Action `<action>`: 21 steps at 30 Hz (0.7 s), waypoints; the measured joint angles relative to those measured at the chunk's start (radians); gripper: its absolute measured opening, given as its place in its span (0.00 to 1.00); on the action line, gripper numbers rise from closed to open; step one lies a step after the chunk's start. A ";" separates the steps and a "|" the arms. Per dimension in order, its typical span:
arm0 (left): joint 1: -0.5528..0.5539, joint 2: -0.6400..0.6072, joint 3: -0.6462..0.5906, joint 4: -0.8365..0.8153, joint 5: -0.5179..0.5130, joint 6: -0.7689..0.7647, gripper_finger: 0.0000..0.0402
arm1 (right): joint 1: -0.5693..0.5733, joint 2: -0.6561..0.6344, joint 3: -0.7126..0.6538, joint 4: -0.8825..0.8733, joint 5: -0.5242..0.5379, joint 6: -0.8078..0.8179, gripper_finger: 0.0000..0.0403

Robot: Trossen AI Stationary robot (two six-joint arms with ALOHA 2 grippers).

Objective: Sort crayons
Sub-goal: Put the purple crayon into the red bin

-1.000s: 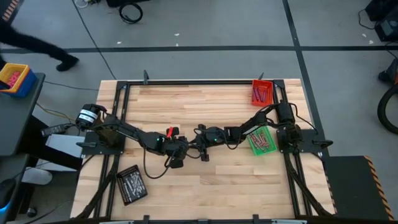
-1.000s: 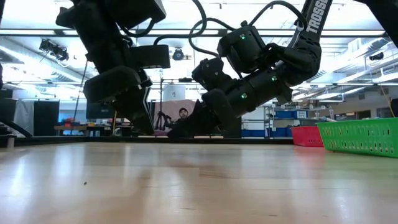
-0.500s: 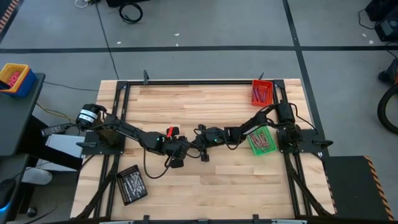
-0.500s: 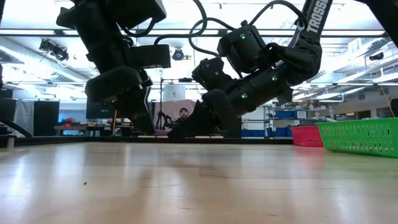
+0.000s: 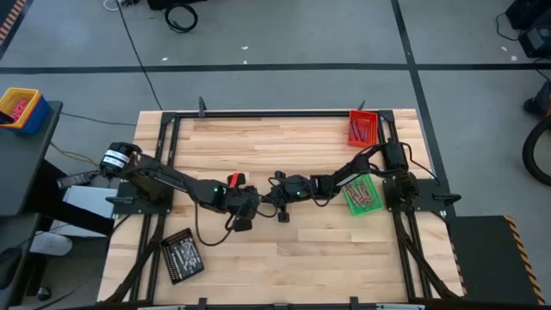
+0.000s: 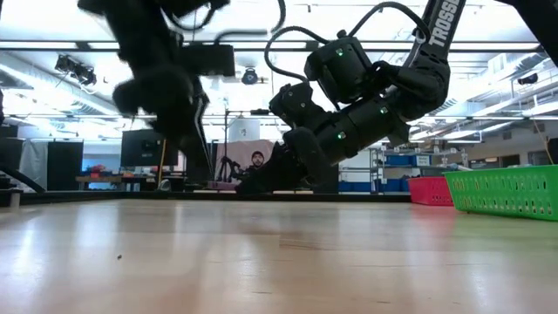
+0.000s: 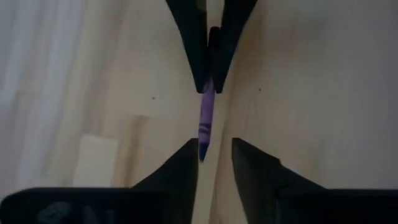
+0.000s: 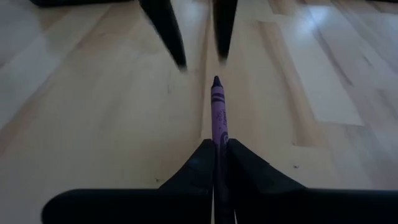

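Above mid-bench the right claw [image 8: 216, 149] pinches a purple crayon [image 8: 218, 112] by its butt, its tip just short of the left claw [image 7: 212, 149], whose fingers stand apart, empty.

Table [image 5: 284, 138]: pale wooden butcher-block top of glued strips, bordered by a black metal frame. Lying on it: a red tray [image 5: 362, 127] at the far right corner holding crayons; a green mesh tray [image 5: 362, 195] near the right edge, further forward, also holding crayons; a black tray [image 5: 182, 255] near the front left corner with pale sticks inside.
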 joint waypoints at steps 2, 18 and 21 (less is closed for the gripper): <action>-0.001 -0.029 0.030 -0.070 0.000 -0.014 0.32 | -0.003 -0.002 0.000 -0.010 0.001 0.000 0.09; -0.165 -0.405 -0.049 -0.512 -0.317 -0.443 0.65 | -0.015 -0.448 -0.001 -0.704 0.458 0.007 0.09; -0.210 -0.461 -0.154 -0.374 -0.377 -0.494 0.65 | -0.043 -0.600 -0.001 -0.959 0.741 0.217 0.09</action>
